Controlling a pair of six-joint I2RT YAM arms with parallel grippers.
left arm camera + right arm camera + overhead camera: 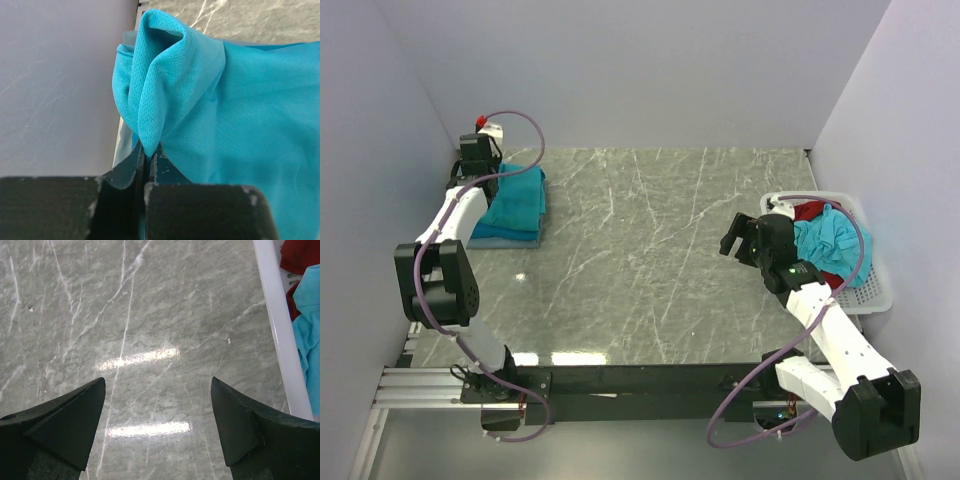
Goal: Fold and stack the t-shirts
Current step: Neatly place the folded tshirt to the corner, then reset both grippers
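A stack of folded teal t-shirts (515,205) lies at the far left of the table. My left gripper (483,178) sits at its back left edge and is shut on a pinched fold of the top teal shirt (165,85), which rises in a ridge from the jaws. My right gripper (740,238) is open and empty, hovering above bare marble just left of the basket. Another crumpled teal t-shirt (830,245) lies in the basket; its edge shows in the right wrist view (307,335).
The white lattice basket (870,290) stands at the right edge, its rim in the right wrist view (280,330). A red garment (808,211) lies in it, also seen in the right wrist view (297,257). Grey walls enclose the marble table (640,260) on three sides.
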